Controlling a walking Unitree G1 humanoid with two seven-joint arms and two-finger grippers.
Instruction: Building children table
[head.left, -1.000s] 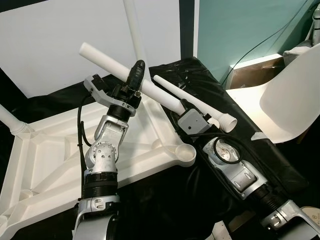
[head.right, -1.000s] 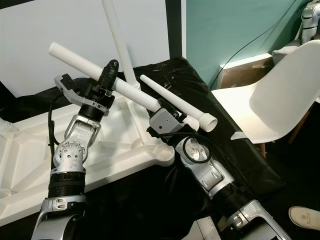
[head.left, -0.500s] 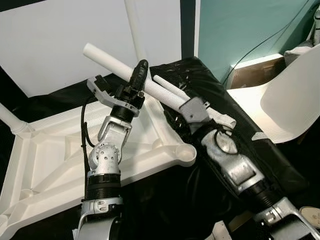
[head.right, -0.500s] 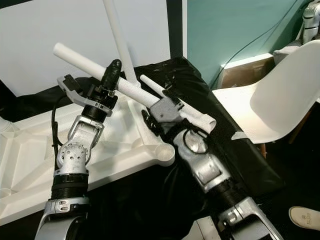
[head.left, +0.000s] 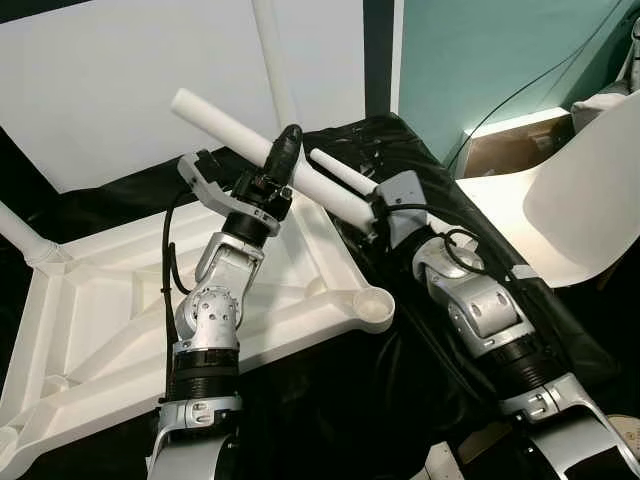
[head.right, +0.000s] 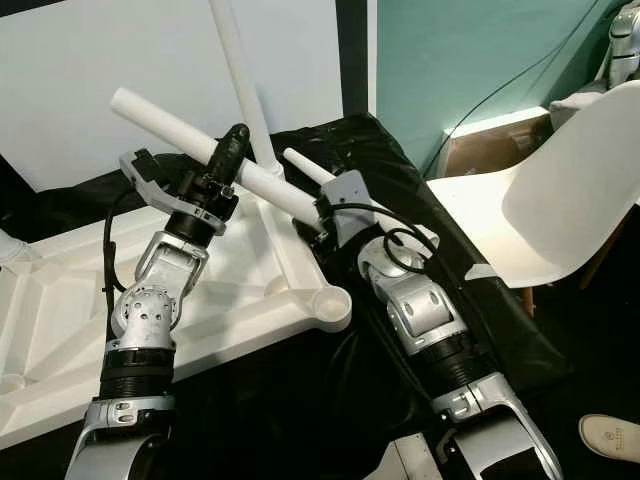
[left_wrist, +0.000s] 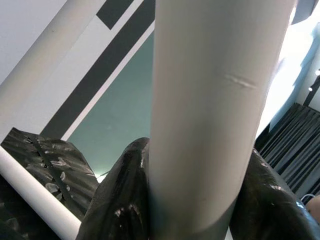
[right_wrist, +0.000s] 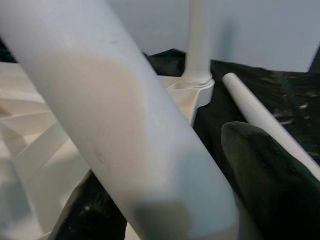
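Table top: white, upside down (head.left: 90, 300), its ribbed underside facing up, lying under both arms on black sheeting (head.left: 420, 160).
Held leg: white tube (head.left: 225, 128) raised above the frame, slanting from its free end beyond the left gripper down to the right gripper.
Left gripper: (head.left: 280, 160) fingers clamped around the tube near its middle; in the left wrist view the tube (left_wrist: 210, 100) sits tight between the two black fingers (left_wrist: 125, 200).
Right gripper: (head.right: 325, 215) at the tube's lower end, the tube running between its fingers (right_wrist: 270, 165) in the right wrist view; I cannot tell whether they are pressing on it.
Fitted legs: one white leg (head.right: 235, 70) stands upright in the far corner just beyond the grippers; another (head.left: 20, 235) stands at the corner well off to the left gripper's side.
Open socket: round corner cup (head.left: 373, 305) with nothing in it, below and just beside the right gripper.
Spare leg: fourth tube (head.right: 300, 163) lies on the sheeting just beyond the right gripper.
Progress: judged roughly halfway; two legs in, the held one not yet seated, one more lying loose, then the table needs turning over.
Nearby: white chair (head.right: 560, 215) well to the right gripper's outer side.
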